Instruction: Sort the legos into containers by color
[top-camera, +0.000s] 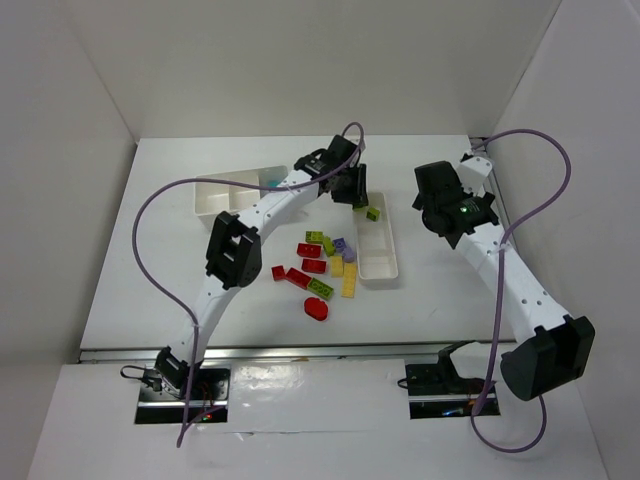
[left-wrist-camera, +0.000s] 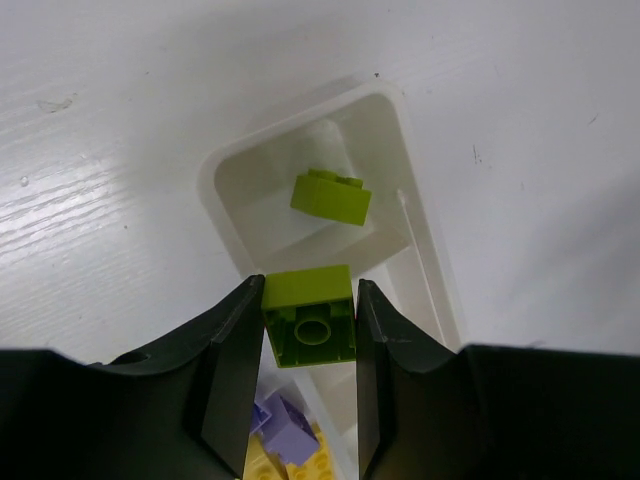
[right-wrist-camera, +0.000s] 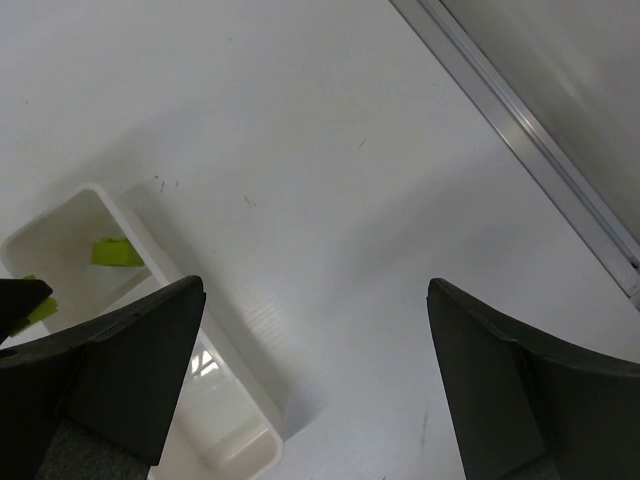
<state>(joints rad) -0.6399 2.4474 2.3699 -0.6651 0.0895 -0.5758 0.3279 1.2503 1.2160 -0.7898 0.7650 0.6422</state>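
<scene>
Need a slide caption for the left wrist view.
Left claw releases a lime brick above the narrow tray holding another lime brick.

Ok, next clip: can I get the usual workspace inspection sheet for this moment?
Surface: white table, faint scuffs.
Job's things: narrow tray holds one green brick; wide tray shows a teal brick; loose bricks and red oval piece lie on the table between the arms.
Clutter: nothing seen.
Pincers: left pincer opening to release a second green brick above the narrow tray; right pincer open, empty.
Cables: purple cables loop from each base to its wrist, off the bricks.
Surroundings: white walls; metal rail at the near edge.
</scene>
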